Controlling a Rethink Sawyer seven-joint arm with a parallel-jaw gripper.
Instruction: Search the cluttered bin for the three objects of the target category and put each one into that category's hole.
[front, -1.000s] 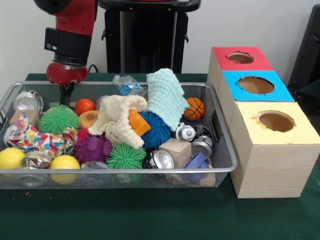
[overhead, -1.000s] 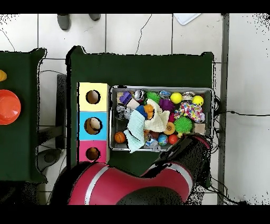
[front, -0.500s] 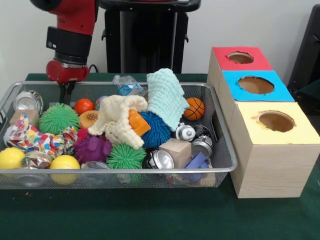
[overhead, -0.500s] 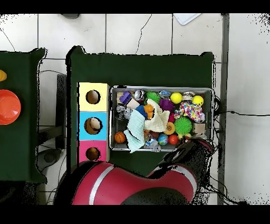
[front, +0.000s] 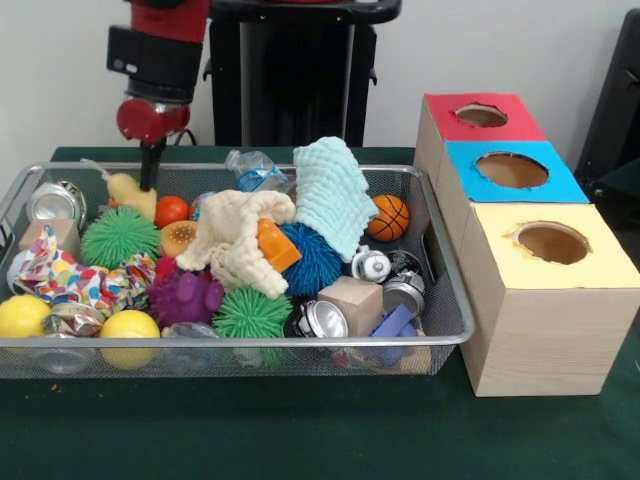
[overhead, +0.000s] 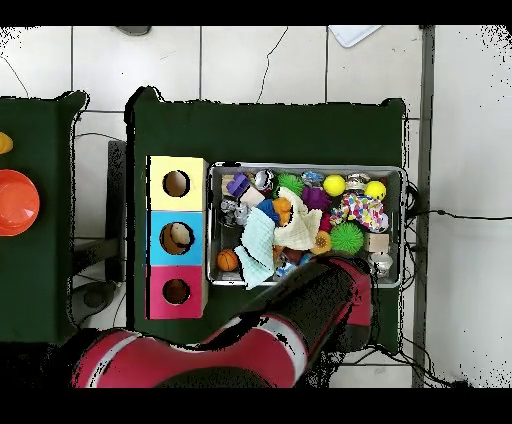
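Pincer (front: 150, 178) hangs at the upper left of the frame, clamped, as far as we can tell, on a pale yellow soft toy (front: 129, 193) lifted just clear of the clutter in the wire bin (front: 440, 300). We judge one pick is under way. Next comes a clean rise, then a carry across to the right-hand box (front: 528, 262), whichever coloured hole suits it.

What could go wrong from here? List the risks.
1. The pale yellow thing by the claw looks barely held, if at all; it may drop back among the balls.
2. The boxes sit past the bin's other end, so a carry must clear the piled cloths.
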